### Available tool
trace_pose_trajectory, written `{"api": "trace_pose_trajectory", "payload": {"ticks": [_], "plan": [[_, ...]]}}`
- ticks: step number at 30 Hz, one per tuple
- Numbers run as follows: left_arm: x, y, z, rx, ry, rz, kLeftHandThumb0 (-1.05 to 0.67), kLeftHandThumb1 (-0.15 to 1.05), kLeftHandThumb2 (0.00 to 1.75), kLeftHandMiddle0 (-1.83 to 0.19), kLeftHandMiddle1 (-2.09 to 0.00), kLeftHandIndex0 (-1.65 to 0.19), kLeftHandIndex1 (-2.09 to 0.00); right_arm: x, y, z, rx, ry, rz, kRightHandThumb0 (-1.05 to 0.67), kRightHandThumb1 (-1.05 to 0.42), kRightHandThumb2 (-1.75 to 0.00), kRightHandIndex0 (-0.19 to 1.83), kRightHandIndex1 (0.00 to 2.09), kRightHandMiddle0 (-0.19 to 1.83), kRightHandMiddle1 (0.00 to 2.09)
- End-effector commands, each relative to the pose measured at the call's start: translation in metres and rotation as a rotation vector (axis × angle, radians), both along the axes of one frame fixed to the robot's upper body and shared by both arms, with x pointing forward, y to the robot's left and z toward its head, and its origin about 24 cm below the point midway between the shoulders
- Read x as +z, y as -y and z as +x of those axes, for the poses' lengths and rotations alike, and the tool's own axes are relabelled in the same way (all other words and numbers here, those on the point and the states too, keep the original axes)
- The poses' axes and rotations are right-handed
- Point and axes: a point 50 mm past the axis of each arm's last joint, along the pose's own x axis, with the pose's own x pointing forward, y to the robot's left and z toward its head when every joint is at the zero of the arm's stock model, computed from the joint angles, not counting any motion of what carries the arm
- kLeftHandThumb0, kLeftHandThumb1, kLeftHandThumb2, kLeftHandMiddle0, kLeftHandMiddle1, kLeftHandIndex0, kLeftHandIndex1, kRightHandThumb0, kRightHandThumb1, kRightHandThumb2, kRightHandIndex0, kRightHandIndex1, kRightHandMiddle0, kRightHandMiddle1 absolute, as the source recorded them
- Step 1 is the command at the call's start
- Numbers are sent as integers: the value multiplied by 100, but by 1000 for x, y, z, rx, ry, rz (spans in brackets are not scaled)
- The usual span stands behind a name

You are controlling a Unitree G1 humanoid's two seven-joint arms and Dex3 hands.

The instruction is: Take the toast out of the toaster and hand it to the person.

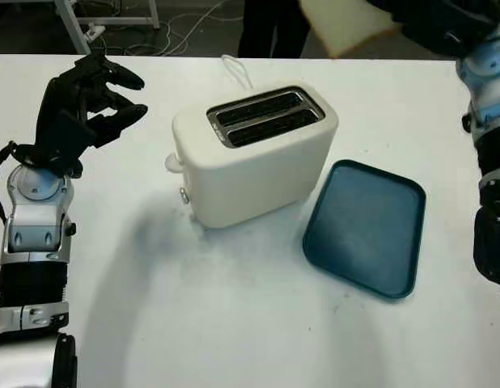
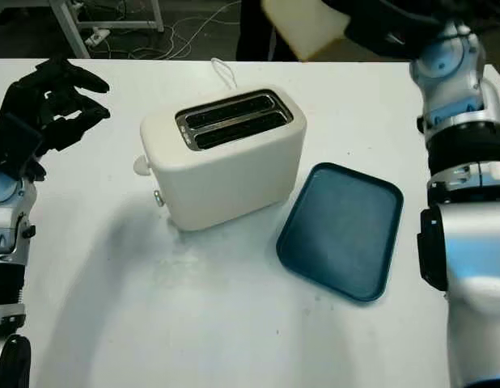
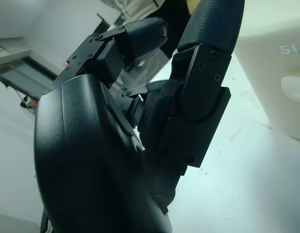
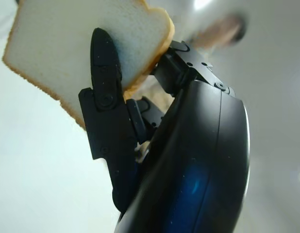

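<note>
Right hand [image 2: 379, 28] clamped on toast [image 2: 302, 24] past table's far edge [image 2: 153, 69], slice flat-ish, pointing left, toaster [image 2: 226, 158] slots bare, left hand [image 1: 84, 105] curled, holding nothing, far left.

Left hand [image 1: 84, 101]: matte black, three blocky jointed fingers [image 3: 208, 29] with textured pads and small round screws at the knuckles. Right hand [image 4: 189, 160]: glossy black shell, same screwed finger links. Forearms [image 2: 456, 97]: silver-grey and pale blue segments alternating with black bands; a black cable loops beside the left wrist.
</note>
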Motion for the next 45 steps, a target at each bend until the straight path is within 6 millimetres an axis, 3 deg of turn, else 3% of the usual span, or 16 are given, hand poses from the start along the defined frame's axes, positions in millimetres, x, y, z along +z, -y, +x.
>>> {"api": "trace_pose_trajectory", "payload": {"ticks": [1,3,5,12,18,24,32,45], "plan": [[-2,-2,-1,10,-9,-6,-105,92,8,-61,-123,-52,-119,-17,5,3,-62,-42,99,-29,-92,-33,84,175,57,169],[-2,-1,-1,14,-9,-6,-105,92,8,-61,-123,-52,-119,-32,7,5,-85,-90,218,-21,-92,-32,77,175,56,157],[-3,-1,-1,16,-10,-11,-105,92,8,-61,-123,-53,-120,-45,8,6,-96,-138,341,-23,-92,-35,77,175,46,171],[-6,-3,-2,13,-23,-30,-105,92,6,-61,-124,-53,-119,-69,6,7,-154,-212,503,-12,-92,-44,67,175,25,175],[-8,-5,-3,10,-28,-37,-105,92,5,-62,-122,-54,-118,-85,3,6,-178,-260,524,-11,-92,-46,56,175,20,175],[-8,-4,-3,7,-32,-43,-105,92,4,-63,-121,-54,-118,-102,1,4,-178,-321,525,-15,-92,-45,64,175,27,175],[-8,-4,-3,8,-36,-42,-105,92,4,-62,-121,-53,-118,-113,0,2,-171,-361,550,-16,-92,-44,65,175,29,175],[-8,-4,-3,10,-36,-44,-105,92,3,-61,-123,-53,-120,-111,-1,2,-118,-356,537,-17,-92,-45,66,175,33,175]]}}
